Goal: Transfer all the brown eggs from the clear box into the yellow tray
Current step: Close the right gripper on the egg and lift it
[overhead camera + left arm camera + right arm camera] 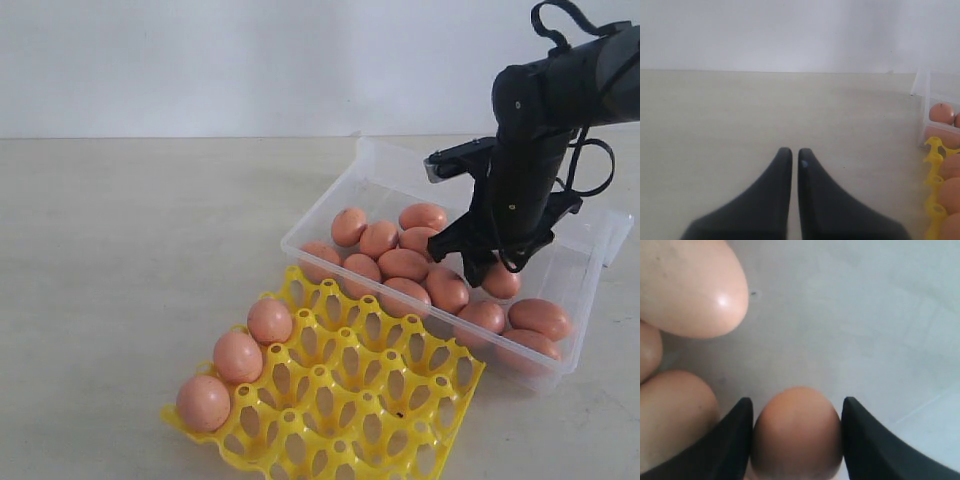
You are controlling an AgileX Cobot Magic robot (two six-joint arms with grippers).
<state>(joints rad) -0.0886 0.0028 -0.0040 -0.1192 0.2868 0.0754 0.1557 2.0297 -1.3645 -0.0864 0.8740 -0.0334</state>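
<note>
The clear box [400,190] holds several brown eggs [403,264] on the right of the exterior view. My right gripper [486,268] reaches down into it, shut on one brown egg [501,282]. The right wrist view shows that egg [796,432] pressed between both fingers of the right gripper [796,400], with other eggs [690,285] close beside it. The yellow tray [350,400] lies in front of the box and carries three eggs [237,356] along its left row. My left gripper [794,152] hangs shut and empty over bare table, outside the exterior view.
The box's far wall stands behind the right arm. In the left wrist view a corner of the clear box [922,85] and the tray's edge [935,150] show at one side. Pale tabletop [130,260] extends left of the tray.
</note>
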